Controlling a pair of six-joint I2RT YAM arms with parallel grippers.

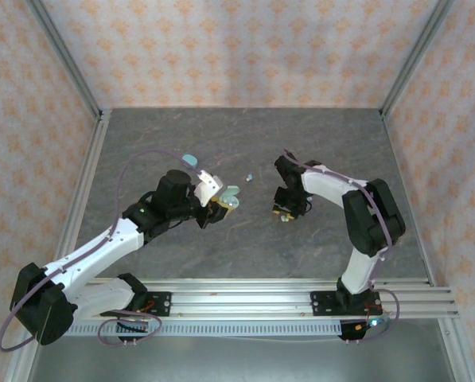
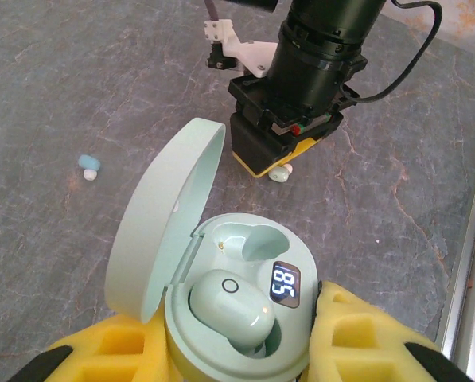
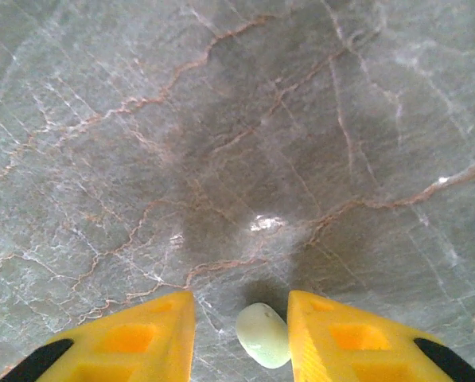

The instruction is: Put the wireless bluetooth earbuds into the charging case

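My left gripper [image 2: 235,344] is shut on an open mint charging case [image 2: 245,310], its lid [image 2: 161,231] tipped back to the left. One pale mint earbud [image 2: 231,309] sits in the near socket. The far socket [image 2: 257,243] is empty and the display reads 85. My right gripper [image 3: 241,322] stands open, pointing down at the table, with a second mint earbud [image 3: 263,335] lying between its fingers, close to the right one. From the top view the left gripper [image 1: 223,204] and right gripper [image 1: 283,213] are both mid-table. A teal-blue earbud [image 2: 88,165] lies loose on the table.
A pale blue oval case [image 1: 191,160] lies behind the left arm. The loose teal-blue earbud [image 1: 249,177] rests between the two arms, farther back. Patterned walls with metal posts [image 1: 86,95] enclose the grey marble table [image 1: 332,143].
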